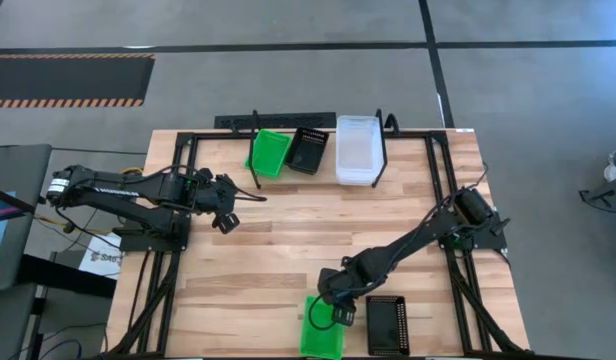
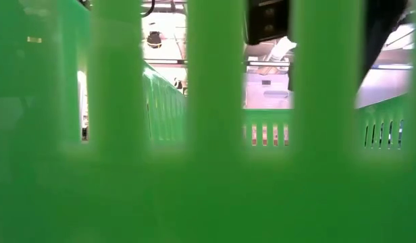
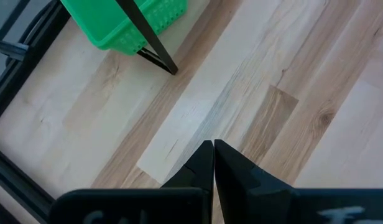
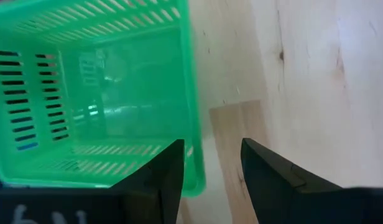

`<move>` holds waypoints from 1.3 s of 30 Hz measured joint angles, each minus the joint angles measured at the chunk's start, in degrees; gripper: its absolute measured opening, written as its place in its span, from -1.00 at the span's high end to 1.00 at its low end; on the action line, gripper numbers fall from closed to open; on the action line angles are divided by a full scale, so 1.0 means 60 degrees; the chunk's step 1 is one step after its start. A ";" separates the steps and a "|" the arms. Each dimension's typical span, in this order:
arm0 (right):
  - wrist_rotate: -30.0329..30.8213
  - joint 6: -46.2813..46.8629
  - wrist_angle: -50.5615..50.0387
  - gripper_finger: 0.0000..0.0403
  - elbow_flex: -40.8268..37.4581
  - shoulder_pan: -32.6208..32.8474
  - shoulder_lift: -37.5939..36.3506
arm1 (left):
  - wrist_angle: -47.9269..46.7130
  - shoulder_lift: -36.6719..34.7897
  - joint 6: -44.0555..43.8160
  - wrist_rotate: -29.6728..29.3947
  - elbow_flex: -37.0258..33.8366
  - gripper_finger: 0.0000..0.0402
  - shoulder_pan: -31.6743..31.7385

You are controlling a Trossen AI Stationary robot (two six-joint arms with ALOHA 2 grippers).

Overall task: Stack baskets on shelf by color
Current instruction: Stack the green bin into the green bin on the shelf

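The shelf [image 1: 380, 150] already holds green, black and clear baskets. A green basket [image 1: 323, 332] and a black basket [image 1: 387, 326] still wait on the desk [image 1: 288, 250]. The right gripper [image 1: 336, 312] is spread over the green basket's edge; the left gripper [image 1: 228, 218] is pressed together.

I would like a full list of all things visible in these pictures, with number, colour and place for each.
Green baskets: 2; one on the shelf's left part, tilted; one at the table's near edge, under the right gripper.
Black baskets: 2; one on the shelf, beside the green one; one at the near edge, right of the green one.
Clear basket: count in the pile cannot be told; on the shelf's right part.
Shelf: 1, black wire, at the table's far edge.
Table: 1, light wood.
Left gripper: shut, empty, over bare table left of centre.
Right gripper: open, astride the near green basket's rim.
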 joint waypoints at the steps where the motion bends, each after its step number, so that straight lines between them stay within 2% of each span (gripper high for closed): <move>1: 0.0000 -0.0011 0.0150 0.13 -0.0106 -0.0006 0.0000 | 0.0000 0.0000 0.0000 0.0000 0.0001 1.00 0.0001; 10: 0.0000 0.0136 0.1208 0.19 -0.0779 -0.0150 0.0001 | 0.0000 0.0000 -0.0004 0.0231 0.0001 1.00 0.0000; 13: -0.0002 0.0137 0.1256 0.36 -0.0781 -0.0255 0.0000 | 0.0000 0.0000 -0.0004 0.0240 -0.0002 1.00 0.0000; 19: 0.0000 0.0106 0.1349 0.93 -0.0755 -0.0616 0.0000 | 0.0127 0.0000 -0.0099 0.0248 0.0001 1.00 0.0001; 25: 0.0611 -0.0289 0.0529 0.96 0.0164 -0.1274 -0.0021 | 0.1967 0.0000 -0.0564 0.0264 0.0001 1.00 -0.0028; 29: 0.1594 -0.1343 -0.1671 0.96 0.1757 -0.1776 -0.0025 | 0.4129 0.0000 -0.0065 0.0259 0.0001 1.00 -0.0165; 32: 0.2894 -0.2227 -0.3945 0.97 0.3280 -0.2128 -0.0036 | 0.5525 0.0000 0.0358 0.0087 0.0001 1.00 -0.0200; 36: 0.5653 -0.2463 -0.6679 0.98 0.5359 -0.2625 -0.0036 | 0.6216 0.0000 0.0287 -0.1485 0.0001 1.00 -0.0200; 39: 0.7627 -0.2455 -0.8005 0.98 0.6810 -0.3082 -0.0050 | 0.6215 0.0000 0.0598 -0.2856 0.0001 1.00 -0.0193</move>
